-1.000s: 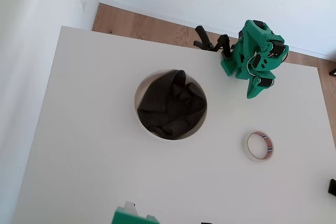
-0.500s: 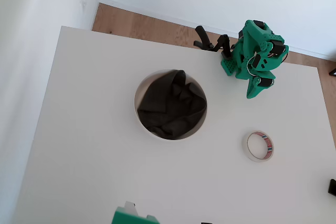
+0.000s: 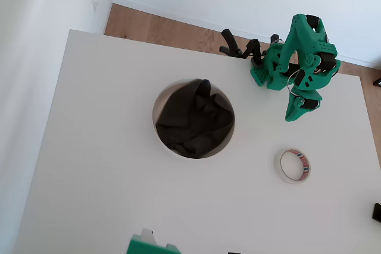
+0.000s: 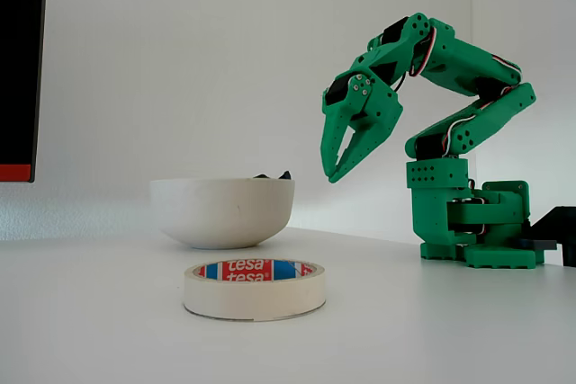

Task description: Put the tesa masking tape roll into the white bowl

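The tesa masking tape roll (image 3: 280, 168) lies flat on the white table at the right, and sits nearest the camera in the fixed view (image 4: 255, 291), its red and blue core print showing. The white bowl (image 3: 156, 111) with dark cloth inside stands at the table's middle, behind the tape and to its left in the fixed view (image 4: 220, 214). My green gripper (image 3: 291, 115) hangs in the air with its tips pointing down, between its base and the tape and well above the table (image 4: 333, 175). Its fingers meet at the tips and hold nothing.
The arm's green base (image 4: 468, 231) is mounted at the table's far edge beside black clamps (image 3: 238, 48). Another green object (image 3: 149, 245) pokes in at the table's near edge. A black panel (image 4: 20, 60) hangs at the left of the fixed view.
The arm has unfolded from its tucked pose. The gripper has risen and shifted a little right and toward the tape. Tape and bowl have not moved.
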You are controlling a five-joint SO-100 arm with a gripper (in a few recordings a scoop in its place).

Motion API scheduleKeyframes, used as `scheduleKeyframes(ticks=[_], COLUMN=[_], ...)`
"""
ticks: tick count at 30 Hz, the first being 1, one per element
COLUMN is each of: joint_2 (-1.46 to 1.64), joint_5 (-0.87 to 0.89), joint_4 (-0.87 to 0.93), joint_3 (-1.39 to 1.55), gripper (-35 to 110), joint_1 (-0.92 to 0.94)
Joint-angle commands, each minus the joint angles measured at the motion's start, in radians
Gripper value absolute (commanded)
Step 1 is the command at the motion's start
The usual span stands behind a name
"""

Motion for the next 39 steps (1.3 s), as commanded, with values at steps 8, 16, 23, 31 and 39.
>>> scheduleKeyframes(ticks=[8,16,23,31,39], joint_2=[-0.466,-0.511,-0.615,-0.667,-0.736], joint_5=[0.057,0.069,0.074,0.095,0.107], joint_4=[-0.146,-0.193,-0.21,-0.213,-0.25], joint_3=[-0.218,-0.236,-0.278,-0.304,-0.311], gripper=[-1,7,13,14,13], joint_1=[-0.081,-0.104,-0.112,-0.158,-0.176])
